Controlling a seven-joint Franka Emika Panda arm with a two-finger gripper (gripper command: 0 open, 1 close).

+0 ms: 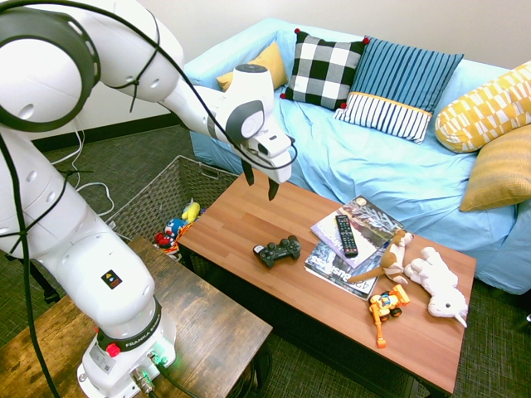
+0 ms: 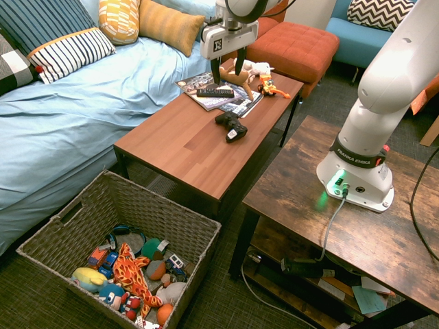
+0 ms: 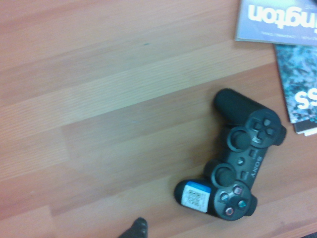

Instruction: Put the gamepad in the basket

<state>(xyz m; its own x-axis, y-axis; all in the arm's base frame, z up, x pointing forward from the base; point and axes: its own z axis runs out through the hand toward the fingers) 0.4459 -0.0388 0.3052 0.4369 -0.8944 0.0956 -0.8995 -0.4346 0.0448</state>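
Overhead, open jaws (image 1: 260, 191) hover above the table (image 1: 241, 217) holding the gamepad (image 1: 277, 250).

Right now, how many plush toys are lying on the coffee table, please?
2: a brown plush animal, partly over the magazines, and a white plush unicorn beside it. None there seems hidden.

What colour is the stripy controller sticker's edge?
Blue; the wrist view shows it best.

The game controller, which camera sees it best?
The wrist view: the controller shows up close, with both thumbsticks, its buttons and a sticker. Both outside views show it small and dark on the table.
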